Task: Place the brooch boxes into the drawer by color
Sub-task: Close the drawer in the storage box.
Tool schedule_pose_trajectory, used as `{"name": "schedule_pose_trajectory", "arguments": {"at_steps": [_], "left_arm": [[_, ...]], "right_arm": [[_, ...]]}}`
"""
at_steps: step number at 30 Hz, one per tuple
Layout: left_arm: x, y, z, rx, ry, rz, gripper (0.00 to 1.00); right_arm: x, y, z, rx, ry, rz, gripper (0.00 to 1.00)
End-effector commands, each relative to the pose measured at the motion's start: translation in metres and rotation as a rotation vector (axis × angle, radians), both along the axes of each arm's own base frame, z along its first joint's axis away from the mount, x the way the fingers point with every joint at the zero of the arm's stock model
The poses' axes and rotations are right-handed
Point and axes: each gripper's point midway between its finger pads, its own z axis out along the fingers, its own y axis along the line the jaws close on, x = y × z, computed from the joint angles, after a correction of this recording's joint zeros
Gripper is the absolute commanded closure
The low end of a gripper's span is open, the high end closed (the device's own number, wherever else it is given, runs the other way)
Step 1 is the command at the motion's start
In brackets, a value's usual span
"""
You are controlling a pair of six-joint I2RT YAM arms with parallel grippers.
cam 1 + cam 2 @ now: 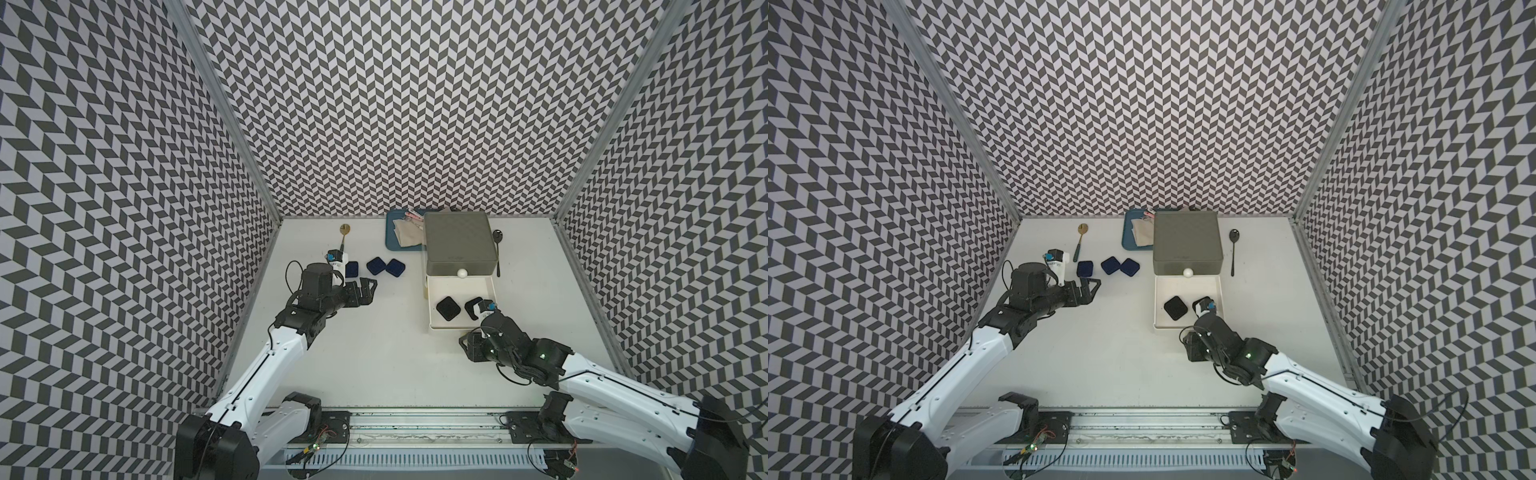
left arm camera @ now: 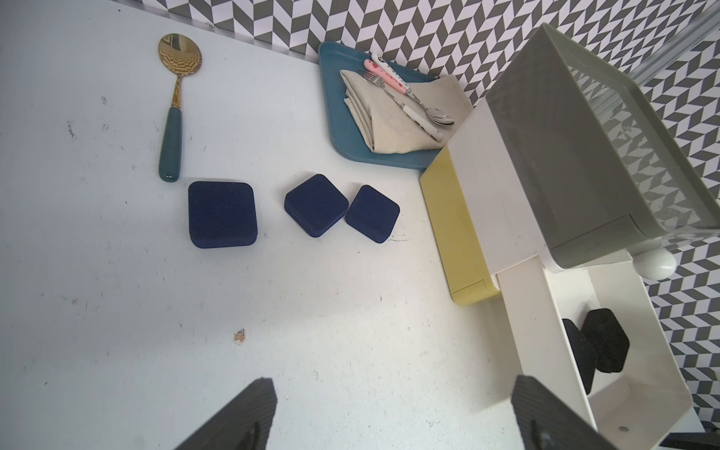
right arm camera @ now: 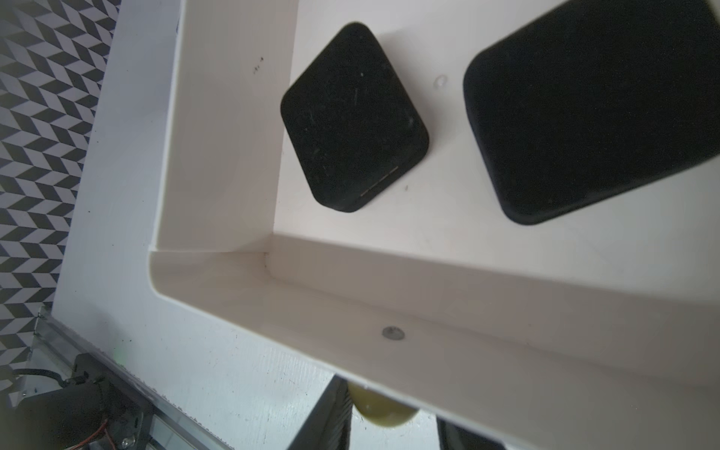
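Three navy brooch boxes [image 2: 222, 214] [image 2: 315, 204] [image 2: 372, 213] lie on the table left of the drawer [image 1: 459, 241], a chest with a grey top. Its white middle tier [image 1: 430, 303] is pulled out. Two black brooch boxes [image 3: 352, 117] [image 3: 592, 109] lie inside it. My left gripper [image 2: 393, 389] hovers open over bare table, short of the navy boxes. My right gripper [image 3: 389, 405] is at the white tier's front. Its fingers flank a yellowish ball knob [image 3: 383, 411]: one finger touches it, and a gap shows at the other.
A blue tray [image 1: 392, 232] with a napkin and cutlery stands behind the chest's left corner. A gold spoon with a green handle [image 1: 343, 237] lies at the back left. A black spoon [image 1: 497, 245] lies right of the chest. Patterned walls enclose the table.
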Motion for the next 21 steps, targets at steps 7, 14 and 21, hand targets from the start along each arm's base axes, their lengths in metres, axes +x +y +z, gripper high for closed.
{"name": "schedule_pose_trajectory", "arguments": {"at_steps": [7, 14, 21], "left_arm": [[0.0, 0.002, 0.011, 0.001, -0.032, -0.007, 0.0], [0.001, 0.003, 0.01, 0.003, -0.031, -0.006, 0.0], [0.003, 0.004, 0.012, 0.005, -0.037, -0.005, 0.0]], "right_arm": [[0.009, -0.002, 0.006, -0.004, -0.052, -0.035, 0.81], [0.015, -0.005, 0.012, -0.019, -0.08, -0.056, 0.89], [0.026, -0.007, 0.029, -0.024, -0.143, -0.082, 0.89]]}}
